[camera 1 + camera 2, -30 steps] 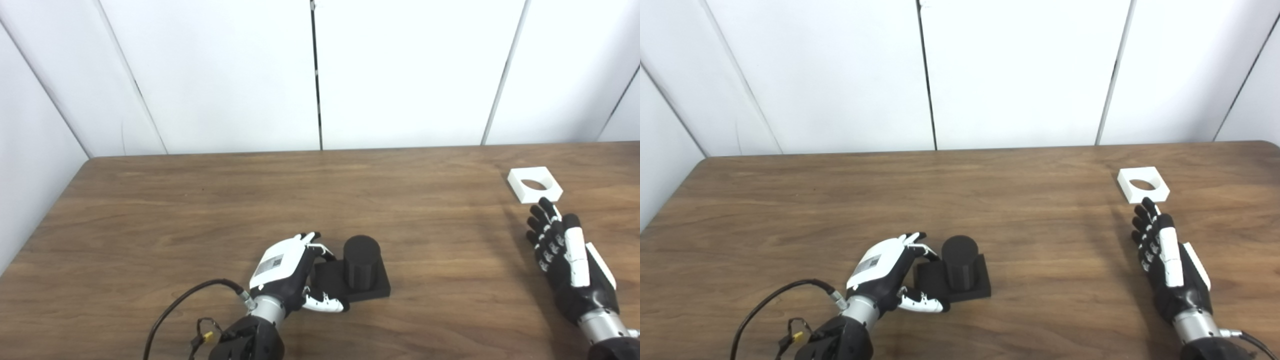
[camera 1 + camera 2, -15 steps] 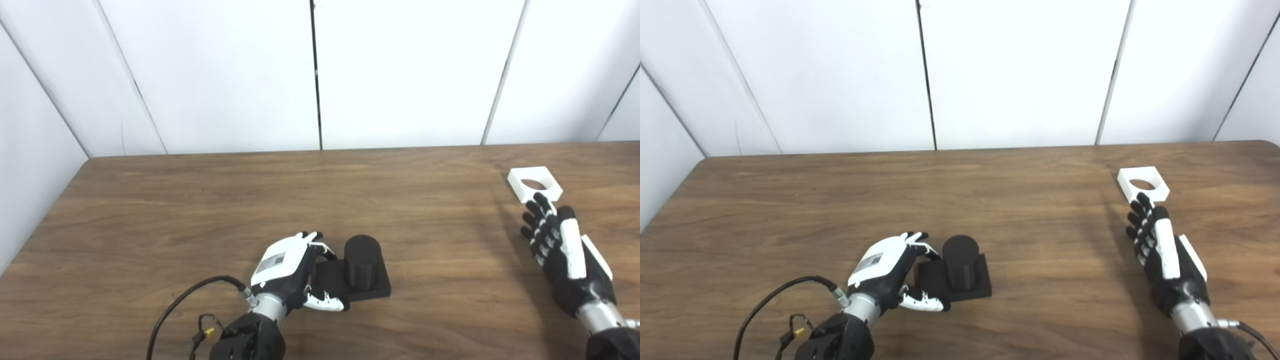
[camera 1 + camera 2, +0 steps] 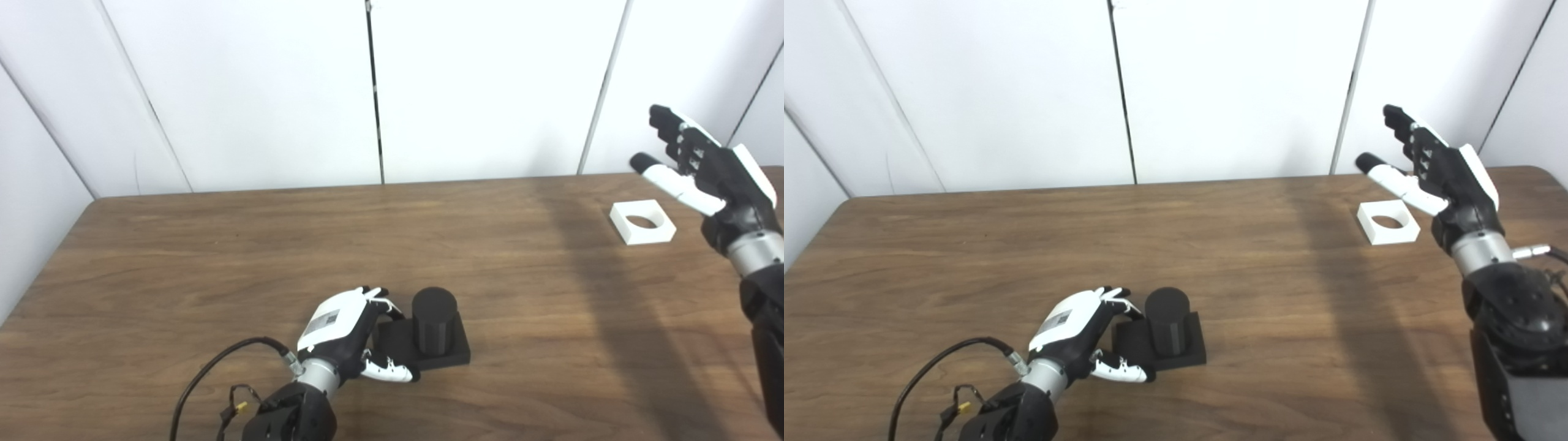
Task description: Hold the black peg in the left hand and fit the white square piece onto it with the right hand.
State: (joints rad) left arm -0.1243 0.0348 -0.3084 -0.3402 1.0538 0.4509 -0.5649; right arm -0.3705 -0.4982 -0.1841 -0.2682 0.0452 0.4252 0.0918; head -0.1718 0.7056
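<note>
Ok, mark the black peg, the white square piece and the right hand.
black peg [image 3: 434,312], left eye view, cylinder's side.
white square piece [image 3: 624,221], left eye view, left rim.
right hand [image 3: 1448,174], right eye view, palm.

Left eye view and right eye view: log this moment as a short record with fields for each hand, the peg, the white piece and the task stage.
left hand: fingers curled at the peg's base, on the table
right hand: open, raised above the table, holding nothing
black peg: upright on its square black base
white square piece: flat on the table, far right, round hole up, untouched
task stage: piece not yet picked up
</note>
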